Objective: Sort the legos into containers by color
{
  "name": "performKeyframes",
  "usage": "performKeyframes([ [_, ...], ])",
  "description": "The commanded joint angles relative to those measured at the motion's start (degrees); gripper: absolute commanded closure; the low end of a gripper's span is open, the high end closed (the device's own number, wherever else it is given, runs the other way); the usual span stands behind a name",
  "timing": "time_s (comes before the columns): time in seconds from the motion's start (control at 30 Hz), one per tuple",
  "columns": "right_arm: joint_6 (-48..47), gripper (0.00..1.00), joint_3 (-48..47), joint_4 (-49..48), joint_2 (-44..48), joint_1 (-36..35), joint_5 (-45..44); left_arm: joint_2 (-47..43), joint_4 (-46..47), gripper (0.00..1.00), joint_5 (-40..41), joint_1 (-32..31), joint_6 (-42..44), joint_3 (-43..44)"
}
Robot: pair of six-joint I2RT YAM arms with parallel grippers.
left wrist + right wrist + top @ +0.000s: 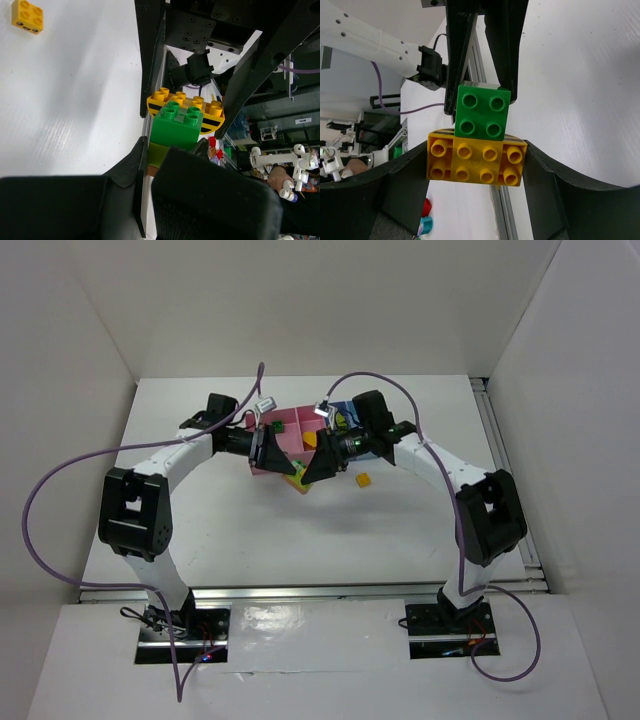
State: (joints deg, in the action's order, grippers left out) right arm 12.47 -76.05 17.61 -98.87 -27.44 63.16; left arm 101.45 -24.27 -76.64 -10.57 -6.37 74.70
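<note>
A stack of legos hangs between my two grippers above the table, just in front of the containers (282,443). My right gripper (475,167) is shut on the wide orange-yellow brick (475,162), one finger on each end. A dark green brick (482,116) sits beside it. My left gripper (150,167) is shut on the other end of the stack, around the dark green brick (176,127) and a lime green brick (157,154) under it. In the top view the grippers meet at the stack (297,477). A loose orange-yellow brick (364,479) lies on the table (27,16).
The joined bins are pink on the left and light blue (345,412) on the right, with yellow and green pieces inside. White walls surround the table. A rail (500,470) runs along the right edge.
</note>
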Motion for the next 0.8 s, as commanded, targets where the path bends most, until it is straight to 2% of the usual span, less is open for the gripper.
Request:
performKeyframes([
  [0.0,2.8,0.61,-0.1,-0.6,0.9,1.9,-6.0,-0.6,-3.1,1.00,3.1,1.0,5.0,2.2],
  [0.2,6.9,0.62,1.9,-4.2,3.2,5.0,-10.0,-0.5,-4.5,1.00,5.1,1.0,5.8,1.7],
  [0.4,9.5,0.61,0.2,-6.1,3.2,5.0,-12.4,0.1,-4.5,1.00,7.4,1.0,5.2,1.7],
  [0.47,10.8,0.61,-0.6,-6.6,2.6,5.6,-16.0,0.1,-3.9,1.00,8.1,1.0,4.6,1.2],
  [0.6,12.4,0.61,-7.0,-6.6,-1.2,5.6,-26.8,-0.6,-2.6,1.00,14.9,3.1,0.3,-0.2],
  [0.63,12.4,0.61,-8.8,-4.3,-2.4,4.9,-32.6,-1.2,-2.6,1.00,16.0,4.1,-1.1,-0.9],
  [0.77,11.8,0.61,-19.4,2.1,-11.1,3.4,-42.9,-4.3,-1.1,1.00,23.5,5.6,-5.5,-3.3],
])
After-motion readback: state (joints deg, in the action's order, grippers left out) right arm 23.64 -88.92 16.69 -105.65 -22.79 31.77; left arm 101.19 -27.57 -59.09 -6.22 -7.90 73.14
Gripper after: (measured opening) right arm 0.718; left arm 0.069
